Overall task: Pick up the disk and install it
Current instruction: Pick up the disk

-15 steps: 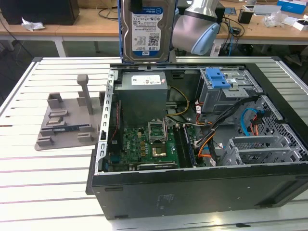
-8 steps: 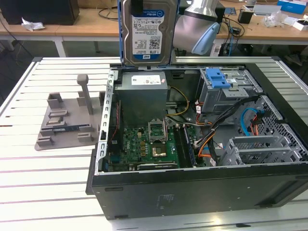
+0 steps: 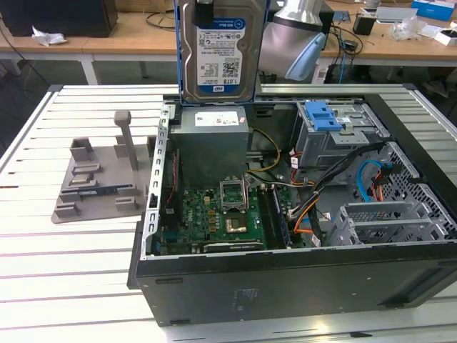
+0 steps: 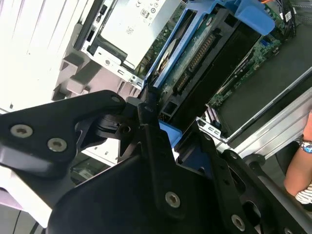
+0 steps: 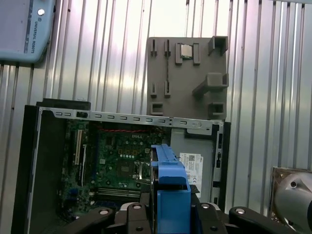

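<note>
While the end effector (image 5: 170, 210) clamps it, disk (image 3: 223, 57) upright (label showing), above computer case (image 3: 285, 275).

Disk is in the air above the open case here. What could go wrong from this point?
1. The gripper holds the disk upright by its top end, over the grey box and motherboard; a slip would likely drop it onto them.
2. Loose cables lie beside the drive cage, toward the exterior view's right; the disk might snag there.
3. A person's arm is close to the case in the second wrist view.
</note>
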Tool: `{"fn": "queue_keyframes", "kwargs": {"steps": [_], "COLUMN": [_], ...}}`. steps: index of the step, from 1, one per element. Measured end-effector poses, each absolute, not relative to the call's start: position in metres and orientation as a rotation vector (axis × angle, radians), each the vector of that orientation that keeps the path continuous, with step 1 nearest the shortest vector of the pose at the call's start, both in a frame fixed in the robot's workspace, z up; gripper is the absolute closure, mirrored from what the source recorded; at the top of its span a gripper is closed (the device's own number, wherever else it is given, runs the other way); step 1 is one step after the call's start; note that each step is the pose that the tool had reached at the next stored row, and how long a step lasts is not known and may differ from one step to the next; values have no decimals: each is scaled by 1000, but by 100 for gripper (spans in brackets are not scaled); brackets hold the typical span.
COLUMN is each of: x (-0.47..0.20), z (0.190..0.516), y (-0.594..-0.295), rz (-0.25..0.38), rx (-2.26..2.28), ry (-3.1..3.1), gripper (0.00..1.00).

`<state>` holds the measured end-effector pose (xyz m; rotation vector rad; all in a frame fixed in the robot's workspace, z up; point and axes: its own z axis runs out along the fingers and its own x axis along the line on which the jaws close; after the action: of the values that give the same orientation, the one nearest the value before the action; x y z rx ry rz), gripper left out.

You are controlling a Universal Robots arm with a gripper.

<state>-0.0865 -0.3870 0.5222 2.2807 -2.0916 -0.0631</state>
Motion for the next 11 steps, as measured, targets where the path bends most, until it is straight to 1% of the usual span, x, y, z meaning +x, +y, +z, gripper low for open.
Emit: {"fn": "queue_keyframes", "kwargs": {"steps": [11], "x": [-85], "z": [522], "y": [-401], "rz": [-63], "rx": [2281], "ry": [-2092], "gripper": [63]}}
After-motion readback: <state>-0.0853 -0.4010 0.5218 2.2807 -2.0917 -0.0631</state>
